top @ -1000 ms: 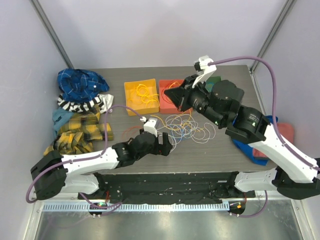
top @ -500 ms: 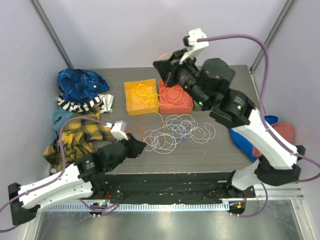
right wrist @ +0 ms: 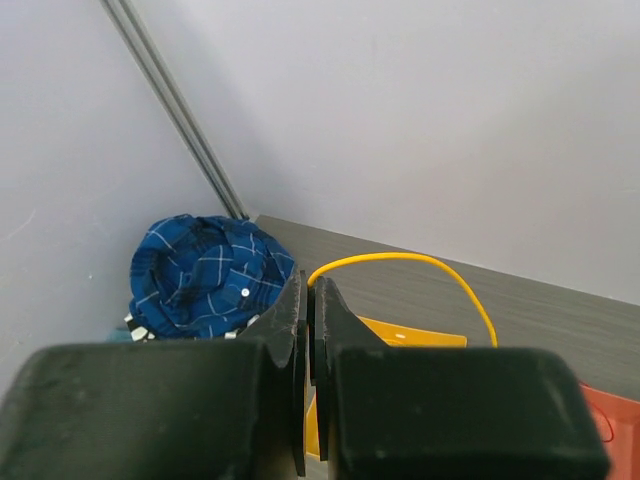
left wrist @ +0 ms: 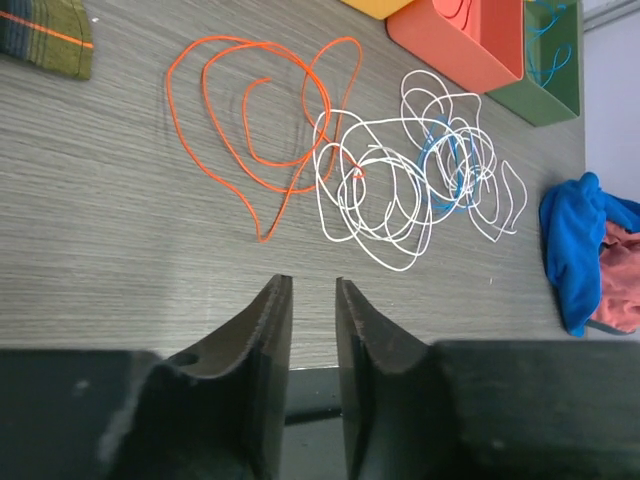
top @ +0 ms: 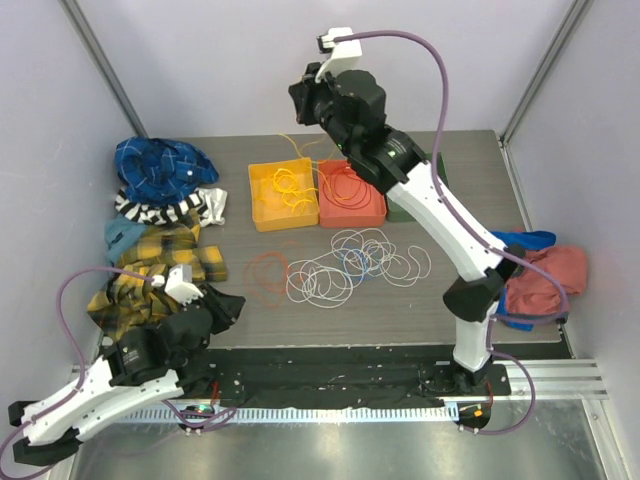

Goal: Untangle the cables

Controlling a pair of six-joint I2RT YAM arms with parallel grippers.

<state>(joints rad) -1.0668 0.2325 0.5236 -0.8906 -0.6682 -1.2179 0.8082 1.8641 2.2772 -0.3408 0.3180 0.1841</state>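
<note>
Broadly, a dark table (top: 470, 170) filled the scene, with the right arm (top: 450, 225) reared high over its far side and the left arm (top: 150, 350) folded low at the near left corner. A heap of checked and striped cloths (top: 160, 220) lay along the left edge, and a blue and pink bundle (top: 540, 285) hung at the right. Three containers stood in a row at the back: a yellow bin (top: 285, 222), a red bin (top: 352, 215) and a green bin (left wrist: 545, 100). In front of them, mid-table, lay the cables: a white tangle (left wrist: 400, 190) with a blue strand (left wrist: 447, 165) through it, and an orange cable (left wrist: 260, 130) touching its left edge. The right gripper (right wrist: 310, 290) had its fingers pinched together on a yellow cable (right wrist: 400, 260) that arched up above the yellow bin. The left gripper (left wrist: 313, 295) hung over the near table edge, fingers slightly apart with nothing between them
</note>
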